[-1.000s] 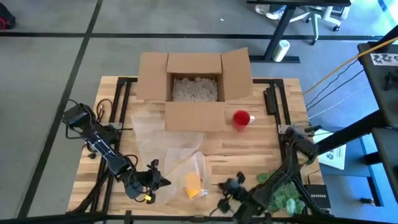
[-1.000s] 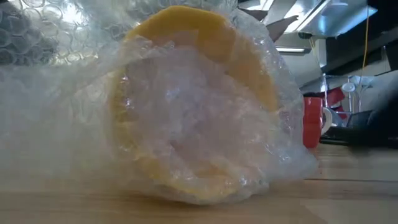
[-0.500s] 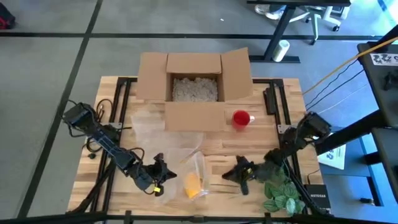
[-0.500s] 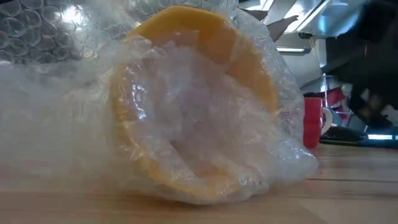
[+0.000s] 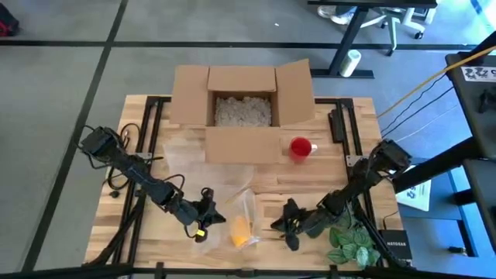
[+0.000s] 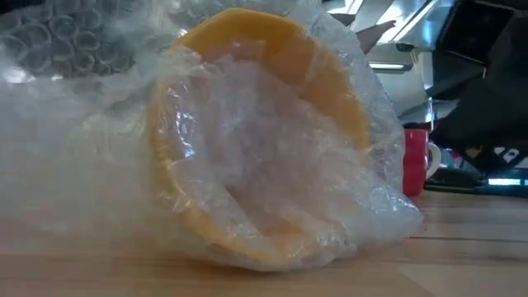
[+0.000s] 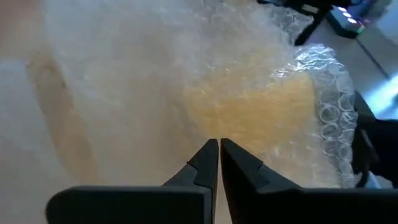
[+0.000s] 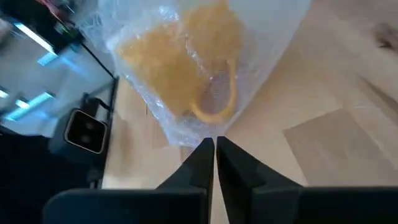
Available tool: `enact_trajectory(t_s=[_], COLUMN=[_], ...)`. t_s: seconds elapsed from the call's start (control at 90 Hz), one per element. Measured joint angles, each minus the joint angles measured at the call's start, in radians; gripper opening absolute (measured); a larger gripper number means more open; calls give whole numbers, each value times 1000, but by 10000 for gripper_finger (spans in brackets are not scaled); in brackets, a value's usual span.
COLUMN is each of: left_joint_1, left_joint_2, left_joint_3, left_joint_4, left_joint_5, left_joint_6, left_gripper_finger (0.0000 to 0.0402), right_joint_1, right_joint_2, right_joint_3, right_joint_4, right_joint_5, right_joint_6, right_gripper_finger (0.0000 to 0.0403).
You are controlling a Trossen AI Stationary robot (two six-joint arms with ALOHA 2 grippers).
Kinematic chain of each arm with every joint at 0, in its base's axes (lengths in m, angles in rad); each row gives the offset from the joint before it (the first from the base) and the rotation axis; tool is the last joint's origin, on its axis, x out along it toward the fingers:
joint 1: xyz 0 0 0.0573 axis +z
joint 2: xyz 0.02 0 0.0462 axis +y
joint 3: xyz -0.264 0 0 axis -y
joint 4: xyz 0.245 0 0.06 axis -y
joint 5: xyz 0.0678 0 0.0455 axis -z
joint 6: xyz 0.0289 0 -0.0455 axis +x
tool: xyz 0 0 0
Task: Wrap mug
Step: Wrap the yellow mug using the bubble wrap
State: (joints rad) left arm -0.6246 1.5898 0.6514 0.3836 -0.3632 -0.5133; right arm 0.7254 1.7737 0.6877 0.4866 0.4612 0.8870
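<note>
A light wooden desk (image 5: 310, 190) stood on a grey floor (image 5: 62, 93) crossed by dark seams. Beyond it were the black legs of another table (image 5: 353, 35) and a white office chair base (image 5: 387, 23). Bright ceiling lights (image 6: 388, 62) glared behind.

From above we look down at a slant on the surface (image 5: 310, 186). Our low camera sits at surface height, pressed close against the wrapped yellow mug (image 6: 264, 140), facing the room behind. Our two wrist cameras look down past each pincer at that same mug, from opposite sides, close in.
</note>
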Motion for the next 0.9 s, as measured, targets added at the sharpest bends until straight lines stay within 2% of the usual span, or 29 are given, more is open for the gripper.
enact_trajectory(t_s=[0.111, 0.267, 0.522, 0.611, 0.722, 0.9], left_joint_1=[1, 1, -11, -13, -17, -17], left_joint_2=[0, 0, 0, 0, 0, 1], left_joint_3=[0, 0, 0, 0, 0, 0], left_joint_4=[0, -8, -4, 2, 2, -6], left_joint_5=[29, 79, 114, 116, 116, 117], left_joint_6=[22, 27, 67, 76, 92, 103], left_gripper_finger=[0, 0, 0, 0, 0, 0], right_joint_1=[0, 0, 0, 1, 2, 2], right_joint_2=[0, 5, 60, 87, 128, 195], right_joint_3=[86, 151, 214, 246, 308, 439], right_joint_4=[-113, -126, -131, -131, -156, -370], right_joint_5=[-1, -1, 6, -9, -10, -8], right_joint_6=[-3, -22, 32, 65, 75, 102], right_gripper_finger=[5, 13, 94, 111, 113, 95])
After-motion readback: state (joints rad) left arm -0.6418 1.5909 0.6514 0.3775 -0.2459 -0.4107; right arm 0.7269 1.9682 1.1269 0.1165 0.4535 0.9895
